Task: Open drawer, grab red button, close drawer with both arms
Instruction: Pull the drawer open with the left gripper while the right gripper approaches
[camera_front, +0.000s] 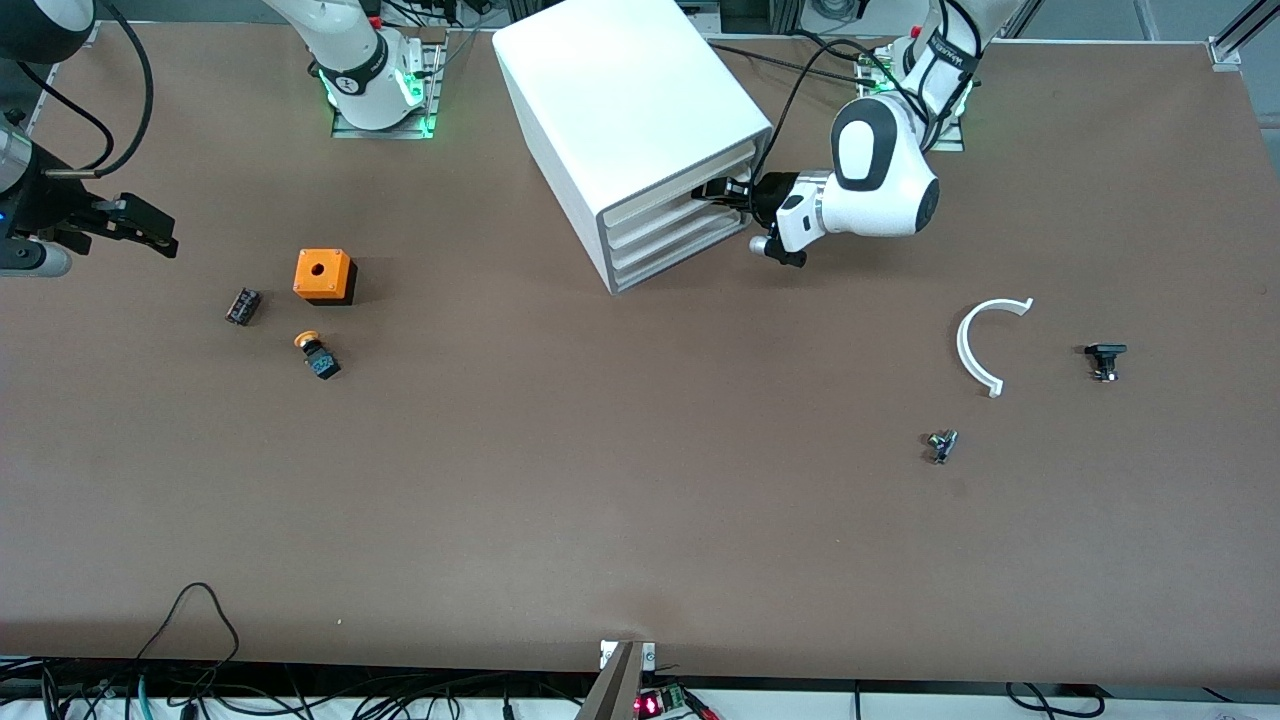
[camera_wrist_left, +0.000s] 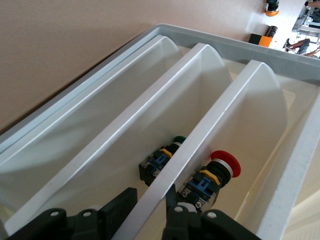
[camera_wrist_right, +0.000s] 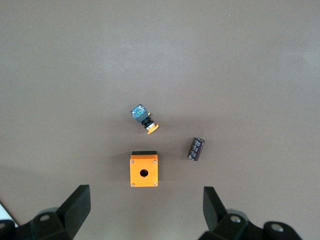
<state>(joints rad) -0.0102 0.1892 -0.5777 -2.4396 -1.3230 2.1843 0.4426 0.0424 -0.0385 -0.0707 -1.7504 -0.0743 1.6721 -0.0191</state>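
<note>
The button (camera_wrist_left: 222, 167), red-capped with a black body and blue end, lay on its side inside the drawer (camera_wrist_left: 260, 100), just beside the drawer's cream front wall. A second button with a green cap (camera_wrist_left: 165, 157) lay in the next drawer (camera_wrist_left: 200, 75), separated from the first by that wall. Three drawer fronts showed in the left wrist view; the front view showed the stacked fronts at the open face of the white cabinet (camera_front: 620, 110), though which level held the red button could not be told. The left gripper (camera_wrist_left: 150, 210) was at the cabinet's face, its fingers (camera_wrist_left: 117, 207) apart and straddling the drawer front, one on each side; contact with the wall could not be judged. The rear of its fingers was cut off at the picture's edge.

The right gripper (camera_wrist_right: 145, 205) waited spread wide and empty over the table's right-arm end, above three loose things: an orange box with a hole (camera_front: 324, 275), an orange-capped button (camera_front: 317, 355) nearer the front camera, and a dark cylinder (camera_front: 242, 306) beside them.

Toward the left arm's end lay one white curved piece (camera_front: 985, 340), one small black part (camera_front: 1105, 358) and one small metallic part (camera_front: 941, 445), too small to identify.
</note>
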